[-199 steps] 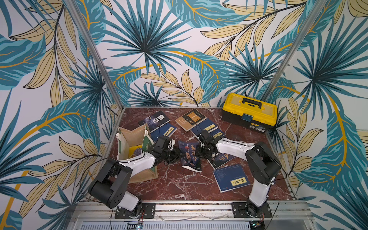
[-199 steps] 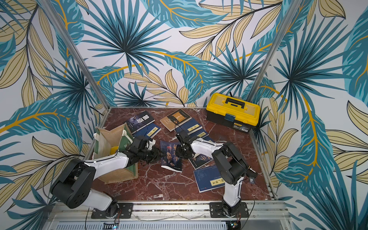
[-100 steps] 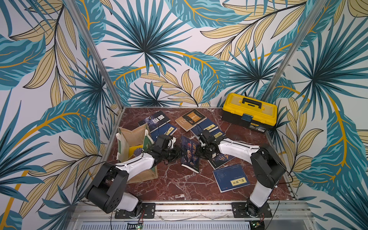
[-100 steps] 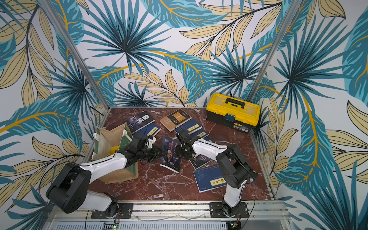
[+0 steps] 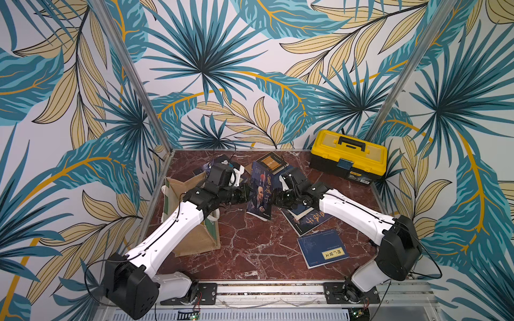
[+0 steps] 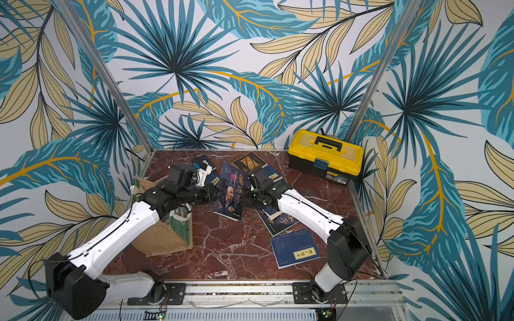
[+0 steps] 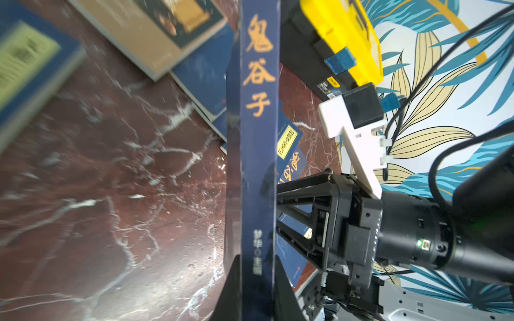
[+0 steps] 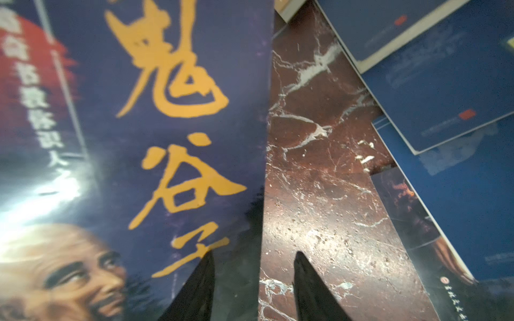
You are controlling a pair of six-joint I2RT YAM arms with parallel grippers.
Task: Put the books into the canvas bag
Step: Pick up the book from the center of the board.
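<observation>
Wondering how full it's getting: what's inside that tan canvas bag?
Only a tan inner wall of the canvas bag shows. The left arm crosses over its opening, so any books inside are hidden.

White arm links (image 5: 178, 222), black joints (image 5: 400, 250), thin black cables (image 7: 430, 178).

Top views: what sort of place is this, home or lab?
Probably a staged robot test cell, not a home: left arm and right arm bolted to an aluminium rail, a marble-look tabletop, and leaf-print panels on metal posts boxing it in.
</observation>
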